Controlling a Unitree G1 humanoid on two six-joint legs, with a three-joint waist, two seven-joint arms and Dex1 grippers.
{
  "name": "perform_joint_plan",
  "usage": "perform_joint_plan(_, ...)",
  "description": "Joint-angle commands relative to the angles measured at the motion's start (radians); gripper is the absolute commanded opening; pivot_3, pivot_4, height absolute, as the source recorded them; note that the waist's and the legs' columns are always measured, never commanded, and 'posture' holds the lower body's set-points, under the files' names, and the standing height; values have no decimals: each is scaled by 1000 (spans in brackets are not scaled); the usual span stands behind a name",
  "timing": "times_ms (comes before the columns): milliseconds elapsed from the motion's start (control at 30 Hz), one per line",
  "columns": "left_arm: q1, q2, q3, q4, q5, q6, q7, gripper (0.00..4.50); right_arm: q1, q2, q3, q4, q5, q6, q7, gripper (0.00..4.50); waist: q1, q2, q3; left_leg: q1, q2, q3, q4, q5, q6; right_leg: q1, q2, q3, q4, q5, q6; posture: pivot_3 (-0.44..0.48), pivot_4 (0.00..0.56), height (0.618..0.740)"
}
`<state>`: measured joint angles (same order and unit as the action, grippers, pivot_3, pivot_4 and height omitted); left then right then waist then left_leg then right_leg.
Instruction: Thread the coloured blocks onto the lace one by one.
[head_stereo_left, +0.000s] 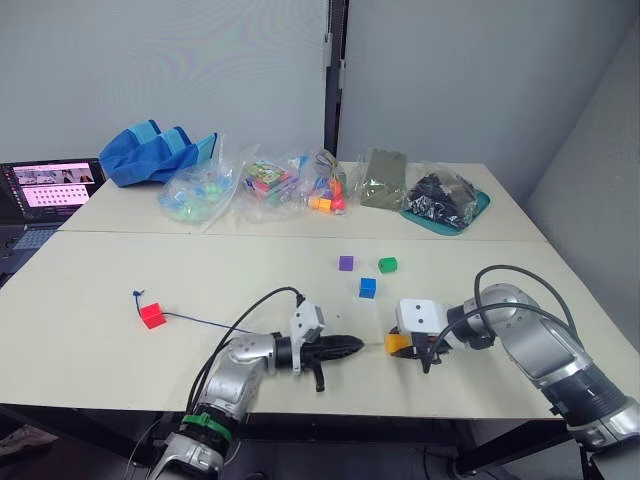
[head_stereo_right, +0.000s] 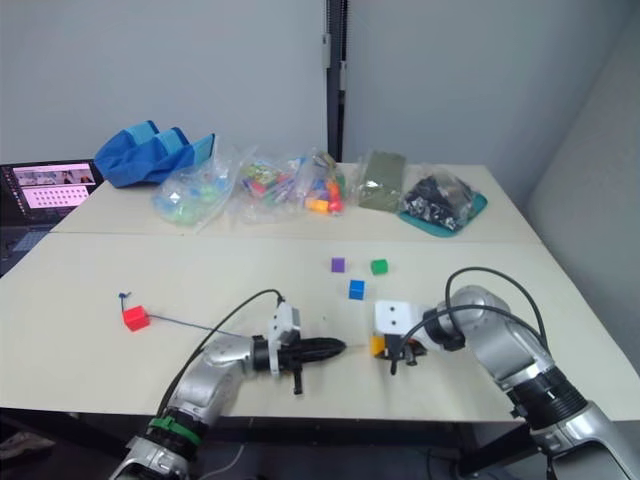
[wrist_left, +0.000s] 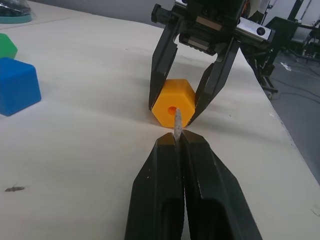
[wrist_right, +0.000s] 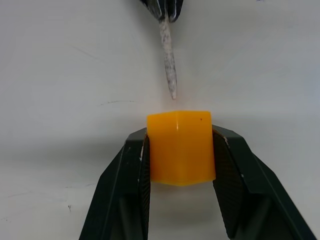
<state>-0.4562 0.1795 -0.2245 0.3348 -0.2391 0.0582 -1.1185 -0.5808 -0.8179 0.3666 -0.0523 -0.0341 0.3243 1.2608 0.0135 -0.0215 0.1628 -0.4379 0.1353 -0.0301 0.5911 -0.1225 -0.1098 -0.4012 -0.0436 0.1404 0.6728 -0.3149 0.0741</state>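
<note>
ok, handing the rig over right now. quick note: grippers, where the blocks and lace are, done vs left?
Left gripper: shut on the lace tip, aimed at the hole of the orange-yellow block, not yet in.
Right gripper: shut on the orange-yellow block, holding it low over the table near the front edge.
Red block: at the lace's far end on the robot's left, apparently already threaded.
Blue block, purple block and green block: loose mid-table.
Left: orange-yellow, then those three.
</note>
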Motion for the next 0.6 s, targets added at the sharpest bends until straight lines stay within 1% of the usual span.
perform_joint_plan(33, -9, -20, -31, 15, 13, -7, -1, 0, 2, -9, -25, -33, 9, 18, 2, 1187, 0, 0, 0, 0, 0, 0, 0, 0, 0, 0, 0, 0, 0, 0, 0, 0, 150, 717)
perform_joint_plan(433, -25, -18, -55, 8, 60, -11, 12, 0, 6, -10, -34, -40, 16, 36, 1, 1187, 4, 0, 0, 0, 0, 0, 0, 0, 0, 0, 0, 0, 0, 0, 0, 0, 150, 717)
perform_joint_plan(600, -37, -38, -50, 14, 56, -7, 24, 0, 8, -7, -35, -36, 14, 35, -2, 1187, 4, 0, 0, 0, 0, 0, 0, 0, 0, 0, 0, 0, 0, 0, 0, 0, 150, 717)
